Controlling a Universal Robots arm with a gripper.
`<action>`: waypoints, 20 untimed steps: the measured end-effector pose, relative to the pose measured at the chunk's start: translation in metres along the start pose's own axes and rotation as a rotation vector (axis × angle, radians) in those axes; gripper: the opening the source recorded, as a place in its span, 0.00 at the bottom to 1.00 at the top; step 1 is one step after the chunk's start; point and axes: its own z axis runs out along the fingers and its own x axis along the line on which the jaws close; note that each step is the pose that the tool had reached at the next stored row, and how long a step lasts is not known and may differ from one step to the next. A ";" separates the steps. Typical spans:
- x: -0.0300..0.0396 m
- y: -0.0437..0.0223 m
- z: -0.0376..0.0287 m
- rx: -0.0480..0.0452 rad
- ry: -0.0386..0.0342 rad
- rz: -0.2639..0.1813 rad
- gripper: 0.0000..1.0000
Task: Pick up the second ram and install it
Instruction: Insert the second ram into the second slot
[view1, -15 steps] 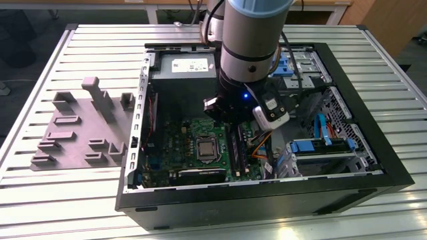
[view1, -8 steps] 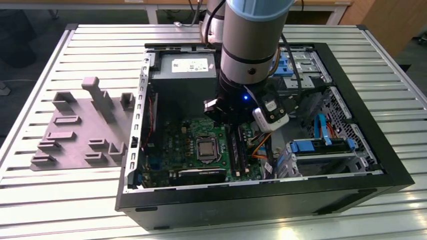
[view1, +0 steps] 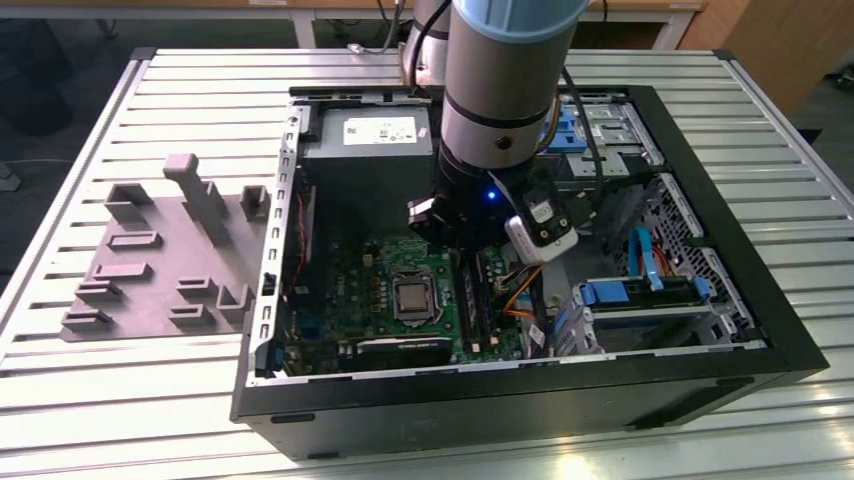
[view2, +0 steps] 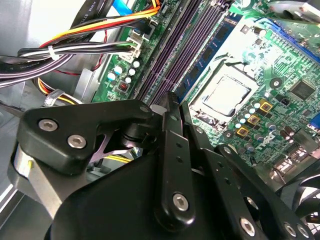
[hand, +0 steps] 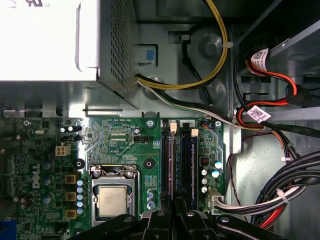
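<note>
My gripper (view1: 467, 250) reaches down into the open computer case (view1: 747, 330), over the green motherboard (view1: 360, 290). Its black fingers (view2: 172, 150) are drawn close together, and the gripper (hand: 176, 202) looks shut on the second ram (hand: 177, 160). That is a thin dark strip seen edge-on. It runs along the long memory slots (hand: 167, 160) beside the processor socket (hand: 112, 200). In the exterior view the second ram (view1: 467, 285) stands as a dark strip just under the wrist. In the second wrist view the gripper (view2: 169, 97) ends right at the slots (view2: 190, 45). Whether the strip is seated in a slot stays hidden.
A grey fixture plate (view1: 147, 260) with raised blocks lies on the slatted table at the exterior view's left. The power supply (view1: 367, 130) fills the case's far left corner. Cable bundles (hand: 260, 115) hang close beside the slots. Blue drive brackets (view1: 641, 295) sit at the exterior view's right.
</note>
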 end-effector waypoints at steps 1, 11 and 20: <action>-0.0002 0.0000 0.0000 0.0000 0.0000 0.000 0.14; -0.0028 -0.0008 0.0143 -0.0009 0.0000 0.000 0.14; -0.0027 -0.0016 0.0172 -0.0014 0.0000 0.000 0.14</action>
